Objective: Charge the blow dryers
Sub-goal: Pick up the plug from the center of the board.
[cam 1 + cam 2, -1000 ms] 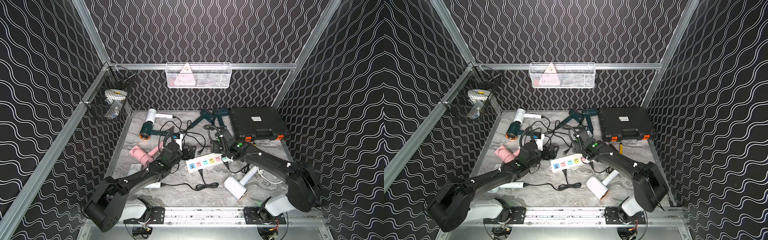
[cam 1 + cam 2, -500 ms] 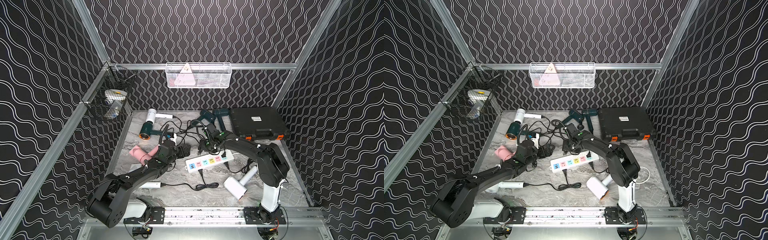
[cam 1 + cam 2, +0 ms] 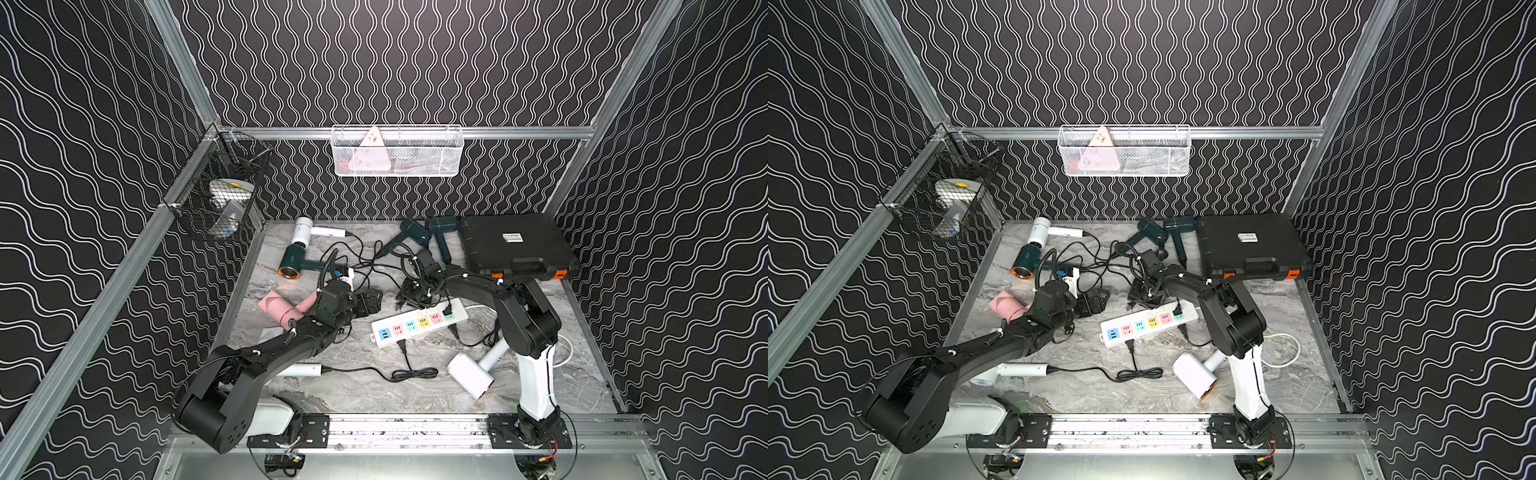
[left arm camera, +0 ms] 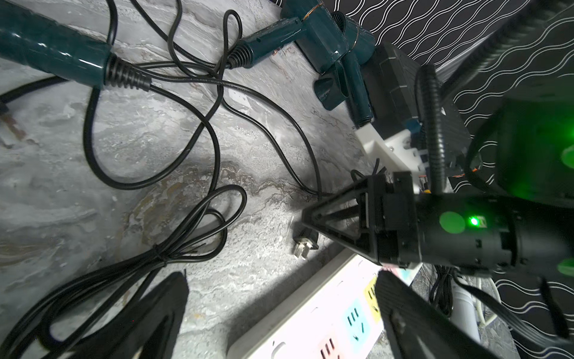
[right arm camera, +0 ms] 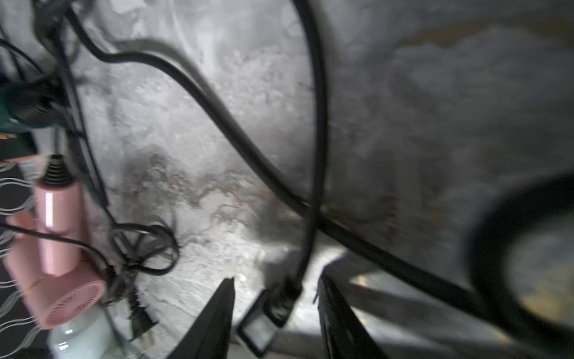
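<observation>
Several blow dryers lie on the marble table: a white one, a copper-ringed teal one, a pink one, two teal ones at the back, and a white one in front. A black plug lies on the table beside the white power strip. My right gripper stands low over that plug, its fingers on either side with gaps showing. My left gripper is wide open just above the strip's end, holding nothing.
Tangled black cords cover the middle of the table. A black case with orange latches sits at the back right. A white wire basket and a black wire basket hang on the walls. Another white dryer's handle lies under my left arm.
My right arm has come down and carried its gripper left, from over the strip to the plug, with its jaws narrowing. The left gripper has stayed wide open, nearly still.
</observation>
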